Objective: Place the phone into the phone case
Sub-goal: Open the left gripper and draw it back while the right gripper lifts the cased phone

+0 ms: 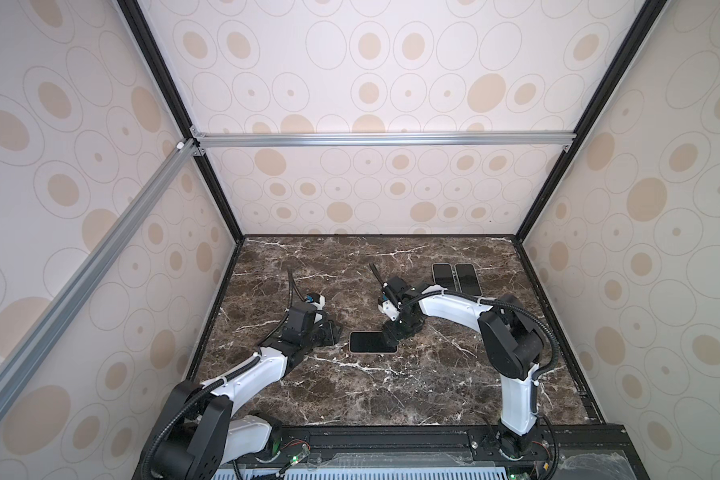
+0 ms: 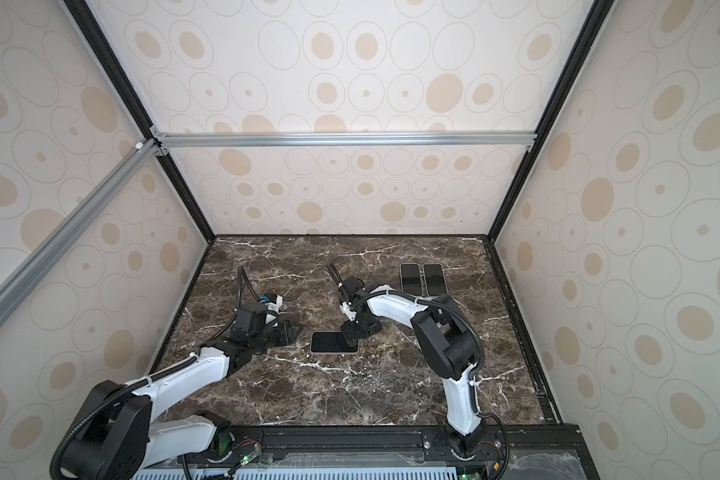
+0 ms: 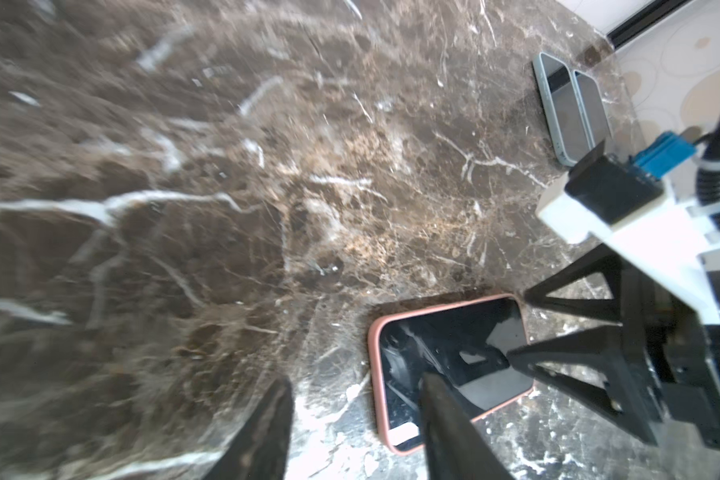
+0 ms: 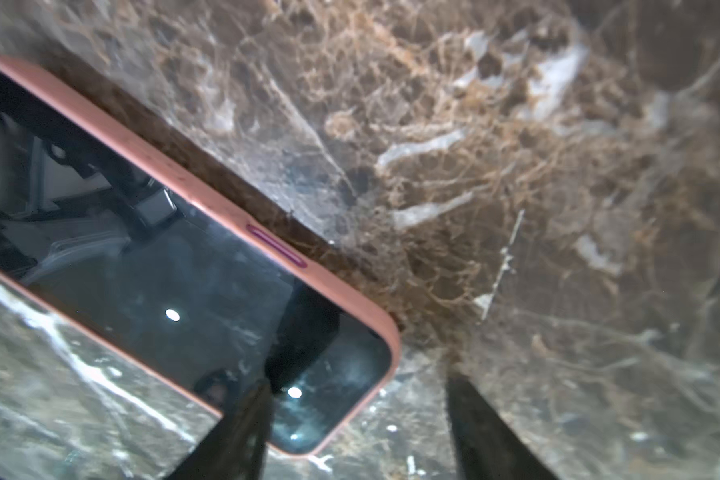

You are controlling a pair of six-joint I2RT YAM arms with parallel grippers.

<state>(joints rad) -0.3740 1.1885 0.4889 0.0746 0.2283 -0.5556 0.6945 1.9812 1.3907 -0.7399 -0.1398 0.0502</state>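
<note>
On the phone case (image 4: 208, 199), a side button (image 4: 276, 245) is shown only in the right wrist view; the left end effector (image 3: 356, 376) and right end effector (image 4: 358, 378) are spread.

Tabletop (image 1: 391, 386): dark brown marble, white veins, lower centre of both top views.
Two dark handsets (image 1: 444, 275): flat, side by side, right of centre.
Walls (image 1: 391, 83): cream, beige ovals.
Rail (image 1: 383, 139): silver, horizontal, mid-frame.

1. Pretty sure this is a robotics lab test cell, not anybody's home. It's boxed in by aluminium rails (image 1: 383, 139) and black frame posts (image 1: 166, 83).
2. The walls are just dotted printed panels (image 1: 391, 62), backdrop style.
3. There's a marble-look table (image 1: 391, 395) with a left arm (image 1: 250, 372) and a right arm (image 1: 516, 399) mounted along its near edge, plus a bare circuit board (image 1: 295, 457) lit green.
</note>
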